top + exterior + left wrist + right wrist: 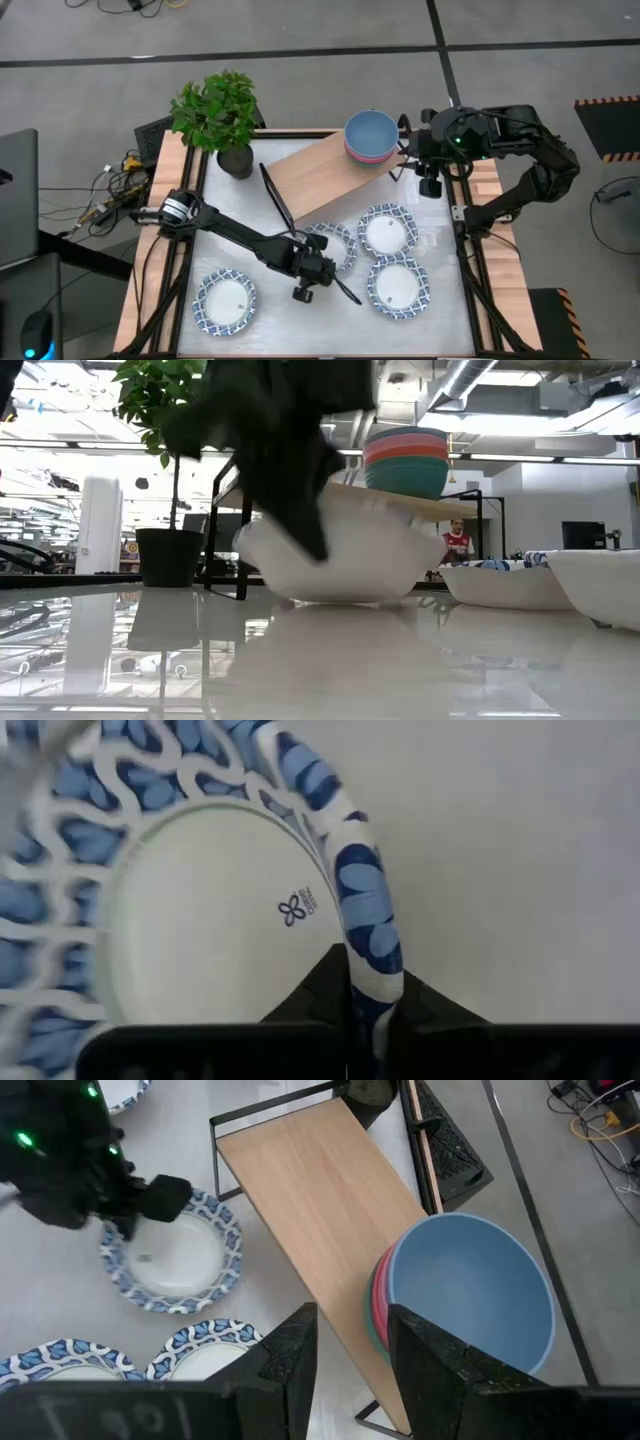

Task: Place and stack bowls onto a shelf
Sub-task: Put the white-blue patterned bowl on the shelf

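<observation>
Surface (pixel 330 335) first: whitish top, light-wood side rails, dark frame. Shelf (pixel 310 175) lies across its far middle, light-wood board on thin black end frames, running diagonally in the high view. Potted plant (pixel 222 120) stands off the shelf's left end, just beside it.

Stack of plain bowls (pixel 371 137) sits on the shelf's right end: blue bowl (pixel 470 1295) on top, pink-red next, green at the bottom in the low view.

Four blue-rimmed white bowls on the surface near the shelf's front. One bowl (pixel 224 301) sits alone at the front left. Two right-hand bowls (pixel 388 231) and (pixel 399 286) sit just beside each other, one behind the other. Fourth bowl (pixel 335 245) is left of those, under the left arm's end.

Left arm reaches from the left rail diagonally to the middle. Left tool (pixel 318 262) is over the near edge of that fourth bowl; in the left wrist view its dark fingers (pixel 310 1005) straddle the patterned rim, one inside, one outside, closed onto it. Bowl base rests on the surface in the low view.

Right arm is folded at the far right. Right tool (pixel 408 157) hovers just beside the plain stack; fingers (pixel 290 1350) spread apart, holding nothing.
</observation>
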